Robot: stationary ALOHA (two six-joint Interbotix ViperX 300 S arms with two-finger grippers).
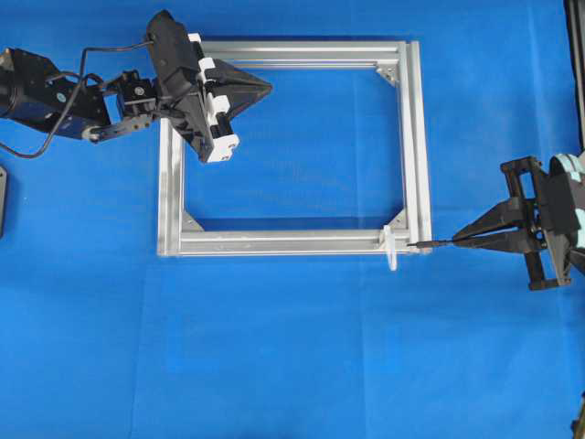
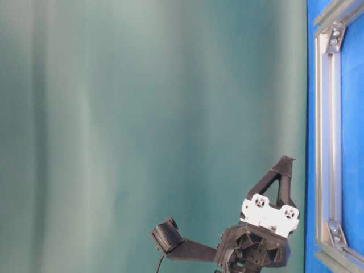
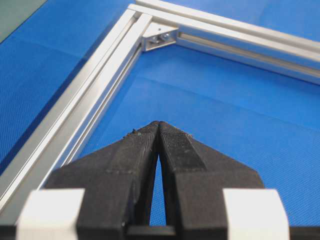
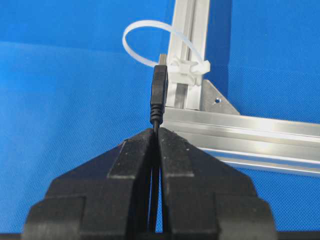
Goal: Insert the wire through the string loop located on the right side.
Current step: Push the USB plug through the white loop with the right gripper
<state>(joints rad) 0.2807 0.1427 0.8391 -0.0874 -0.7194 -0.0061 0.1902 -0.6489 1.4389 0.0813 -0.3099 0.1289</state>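
Note:
My right gripper (image 1: 454, 240) (image 4: 157, 131) is shut on the thin black wire, and its plug tip (image 4: 159, 92) (image 1: 425, 243) sticks out ahead of the fingers. The tip points left at the whitish string loop (image 1: 391, 249) (image 4: 150, 21), which is fastened to the near right corner of the silver frame (image 1: 411, 137). The plug stands just right of the loop, over the frame's corner, outside the loop. My left gripper (image 1: 270, 89) (image 3: 158, 123) hovers shut and empty over the frame's far left corner.
The aluminium frame (image 3: 100, 75) (image 4: 240, 127) lies flat on the blue cloth, with triangular brackets (image 4: 215, 100) in its corners. In the table-level view the left gripper (image 2: 287, 159) stands beside the frame rail (image 2: 327, 114). A dark object (image 1: 3, 197) lies at the left edge.

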